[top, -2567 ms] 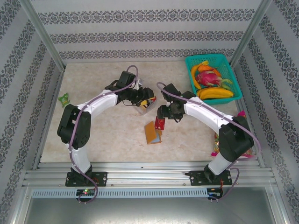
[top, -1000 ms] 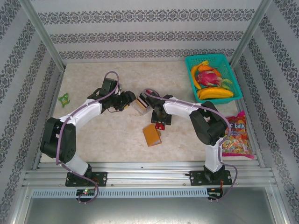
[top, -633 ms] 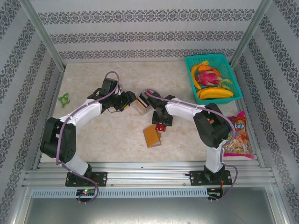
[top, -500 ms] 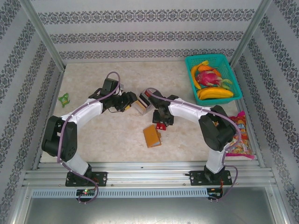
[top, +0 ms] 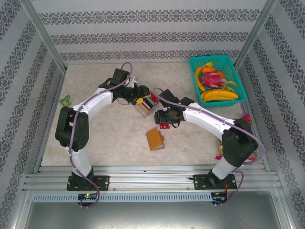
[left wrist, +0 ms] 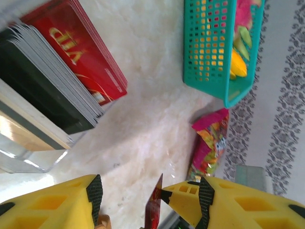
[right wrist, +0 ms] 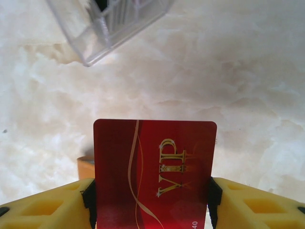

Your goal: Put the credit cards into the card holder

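My right gripper [top: 164, 122] [right wrist: 152, 198] is shut on a red VIP card [right wrist: 155, 174] [top: 163, 126], gripping it by its two side edges and holding it upright over the table. The orange-tan card holder [top: 154, 139] [right wrist: 85, 168] lies just below and in front of it. More cards stand in a clear plastic box [top: 145, 108] [right wrist: 107, 24]: a red one [left wrist: 78, 57], black ones [left wrist: 45, 90] and a tan one [left wrist: 24, 136]. My left gripper [top: 142, 99] [left wrist: 148, 198] hovers open beside that box, with nothing in it.
A teal basket [top: 238, 78] [left wrist: 209, 52] of fruit stands at the back right. A bright candy bag [top: 221, 150] [left wrist: 209, 143] lies at the right edge, partly under my right arm. A small green toy [top: 65, 100] sits far left.
My left arm has swung forward and right, bringing its gripper up to the clear box. My right arm's elbow has moved right while its gripper stays put with the red card.
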